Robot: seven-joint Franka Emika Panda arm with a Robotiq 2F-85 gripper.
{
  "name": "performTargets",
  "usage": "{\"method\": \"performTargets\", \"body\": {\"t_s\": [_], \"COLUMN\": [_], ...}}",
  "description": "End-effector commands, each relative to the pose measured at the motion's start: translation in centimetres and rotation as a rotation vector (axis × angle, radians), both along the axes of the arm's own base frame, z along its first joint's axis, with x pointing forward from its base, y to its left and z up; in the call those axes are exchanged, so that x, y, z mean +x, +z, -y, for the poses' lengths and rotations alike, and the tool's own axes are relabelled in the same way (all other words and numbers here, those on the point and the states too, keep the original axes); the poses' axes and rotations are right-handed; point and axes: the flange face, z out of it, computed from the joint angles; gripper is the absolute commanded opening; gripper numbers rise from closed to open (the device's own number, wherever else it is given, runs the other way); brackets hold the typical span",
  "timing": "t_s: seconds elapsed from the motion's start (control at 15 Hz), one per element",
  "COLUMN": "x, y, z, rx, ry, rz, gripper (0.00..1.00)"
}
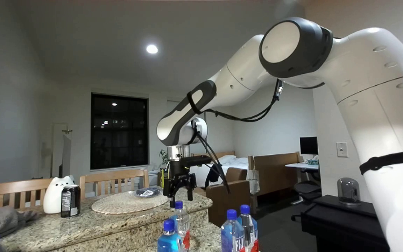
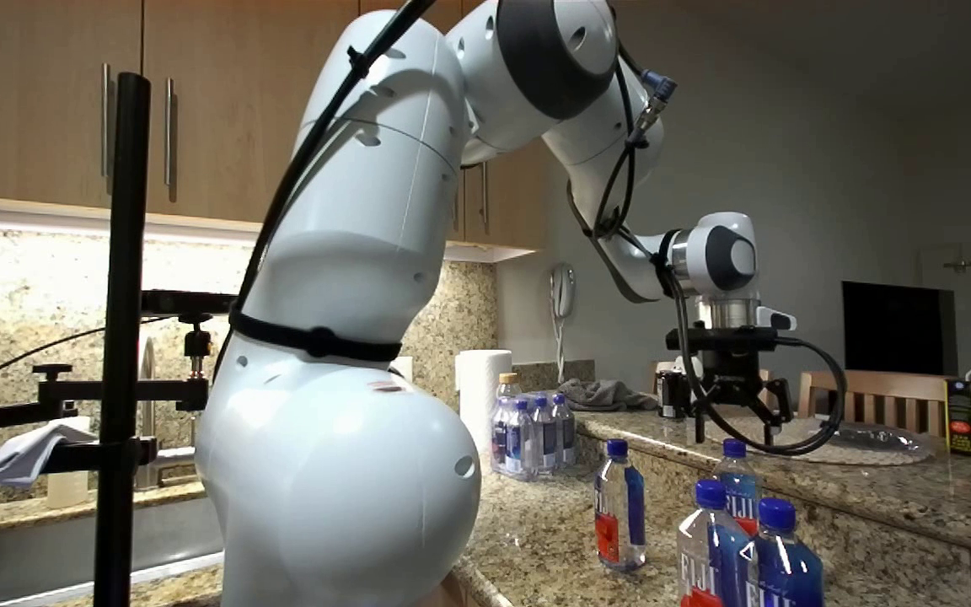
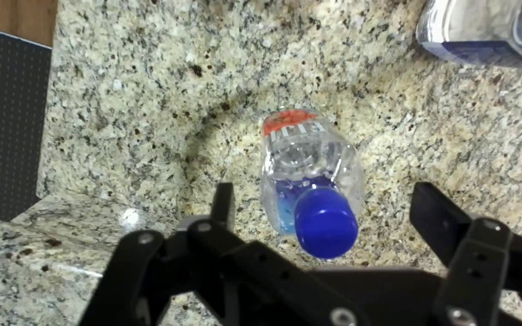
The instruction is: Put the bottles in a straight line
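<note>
Granite counter [image 2: 544, 539] occupied by four blue-capped bottles [image 2: 705, 548], upright in both exterior views. Nearest two bottles [image 2: 789, 561] set close together, contact not discernible; third bottle [image 2: 620, 514] placed apart from them. Fourth bottle [image 3: 306, 167] positioned beneath jaws, spread wide; its cap [image 3: 326, 222] framed between them in wrist view, space left on each side. Raised ledge [image 1: 65, 227] behind topped with woven mat [image 1: 115, 205], black can [image 1: 70, 201], white cat-shaped figure [image 1: 51, 197] and carton [image 2: 964, 417]. Beyond ledge, wooden chairs [image 1: 114, 174] lined up; dark window [image 1: 119, 140] seen farthest back.

Four clear, blue-capped bottles [image 2: 612, 514] stand upright and staggered in the foreground on the granite counter [image 2: 536, 523].
</note>
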Motion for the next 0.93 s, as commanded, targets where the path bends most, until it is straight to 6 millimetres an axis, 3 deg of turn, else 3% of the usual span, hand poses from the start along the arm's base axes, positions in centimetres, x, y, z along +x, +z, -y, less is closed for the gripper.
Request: {"method": "performTargets", "body": {"t_s": [0.0,0.07,0.67,0.87], "x": [0.55,0.65,0.5,0.11], "y": [0.06,0.02,0.47,0.81], "z": [-0.09,-0.23,-0.72,-0.66], "rx": [0.038,0.04,0.025,0.016], "ry": [0.078,0.088,0.106,0.086], "rz": [-0.022,-0.023,-0.016,-0.009], "gripper": [0.74,0.72,0.12,0.15]}}
